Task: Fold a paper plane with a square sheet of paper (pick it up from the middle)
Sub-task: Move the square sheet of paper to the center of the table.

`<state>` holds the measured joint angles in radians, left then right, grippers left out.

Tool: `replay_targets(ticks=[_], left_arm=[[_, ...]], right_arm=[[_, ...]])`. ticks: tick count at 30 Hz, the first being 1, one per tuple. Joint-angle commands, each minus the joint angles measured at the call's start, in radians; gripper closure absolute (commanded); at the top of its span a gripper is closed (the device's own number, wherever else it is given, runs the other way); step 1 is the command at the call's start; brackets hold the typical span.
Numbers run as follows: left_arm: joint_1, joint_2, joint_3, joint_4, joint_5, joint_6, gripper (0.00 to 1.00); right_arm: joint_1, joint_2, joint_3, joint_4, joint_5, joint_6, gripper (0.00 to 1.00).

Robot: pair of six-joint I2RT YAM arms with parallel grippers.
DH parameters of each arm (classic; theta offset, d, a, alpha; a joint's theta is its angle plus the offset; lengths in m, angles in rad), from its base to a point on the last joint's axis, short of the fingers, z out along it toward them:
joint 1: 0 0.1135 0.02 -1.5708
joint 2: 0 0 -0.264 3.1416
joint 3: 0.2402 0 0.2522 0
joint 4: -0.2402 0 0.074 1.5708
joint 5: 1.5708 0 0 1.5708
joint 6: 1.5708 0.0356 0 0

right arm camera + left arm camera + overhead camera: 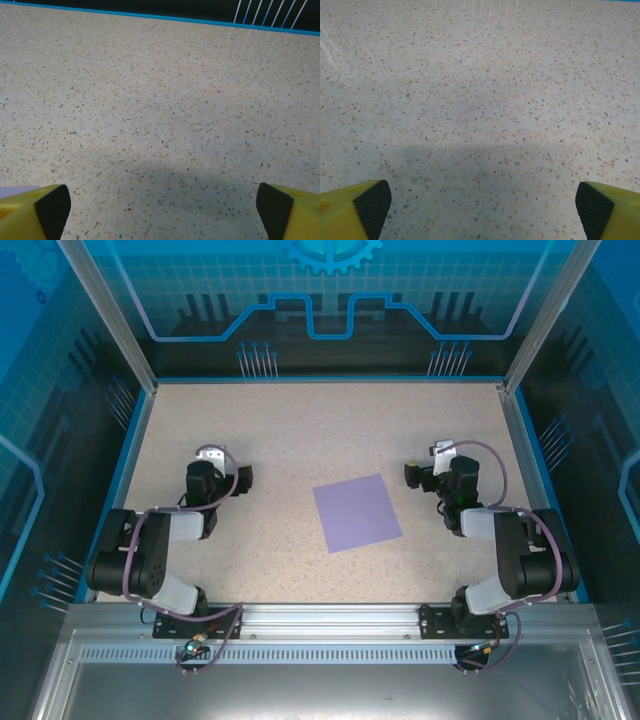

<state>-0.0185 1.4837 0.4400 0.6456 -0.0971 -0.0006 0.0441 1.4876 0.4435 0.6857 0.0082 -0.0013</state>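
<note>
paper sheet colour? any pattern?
The square sheet of paper is plain lavender-purple, unmarked; top external view shows it best.

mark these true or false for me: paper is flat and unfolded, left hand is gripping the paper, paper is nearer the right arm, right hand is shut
1. The square sheet of paper lies flat and unfolded on the table. True.
2. The left hand is gripping the sheet. False: its jaws stand wide open and empty over bare table, well apart from the sheet.
3. The sheet lies between the two arms, nearer the right one. True.
4. The right hand is shut. False: its jaws stand wide open, with nothing between them.
</note>
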Motion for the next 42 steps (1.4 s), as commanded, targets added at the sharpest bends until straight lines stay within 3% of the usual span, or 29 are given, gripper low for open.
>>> replay_targets(ticks=[1, 6, 12, 15, 18, 22, 29, 34, 42], left_arm=[[0.003, -0.107, 0.092, -0.173, -0.019, -0.014, 0.01], [-0.010, -0.246, 0.226, -0.522, -0.009, -0.135, 0.01], [-0.037, -0.262, 0.424, -0.965, 0.147, -0.293, 0.01], [-0.066, -0.247, 0.470, -1.092, 0.241, -0.361, 0.01], [-0.116, -0.249, 0.474, -1.123, 0.329, -0.422, 0.01], [-0.192, -0.276, 0.460, -1.141, 0.365, -0.451, 0.01], [-0.208, -0.359, 0.387, -1.186, 0.412, -0.492, 0.01], [-0.209, -0.401, 0.290, -1.121, 0.492, -0.497, 0.01], [-0.209, -0.361, 0.271, -1.111, 0.462, -0.461, 0.01]], right_arm=[[-0.012, -0.089, 0.045, -0.111, -0.050, -0.016, 0.01], [-0.004, -0.218, 0.134, -0.348, -0.151, 0.021, 0.01], [0.129, -0.270, 0.372, -0.810, -0.239, 0.115, 0.01], [0.211, -0.246, 0.466, -0.962, -0.269, 0.159, 0.01], [0.301, -0.221, 0.521, -1.087, -0.209, 0.186, 0.01], [0.393, -0.219, 0.557, -1.186, -0.137, 0.235, 0.01], [0.532, -0.178, 0.596, -1.348, 0.002, 0.330, 0.01], [0.638, -0.159, 0.573, -1.336, 0.186, 0.401, 0.01], [0.706, -0.062, 0.521, -1.233, 0.229, 0.501, 0.01]])
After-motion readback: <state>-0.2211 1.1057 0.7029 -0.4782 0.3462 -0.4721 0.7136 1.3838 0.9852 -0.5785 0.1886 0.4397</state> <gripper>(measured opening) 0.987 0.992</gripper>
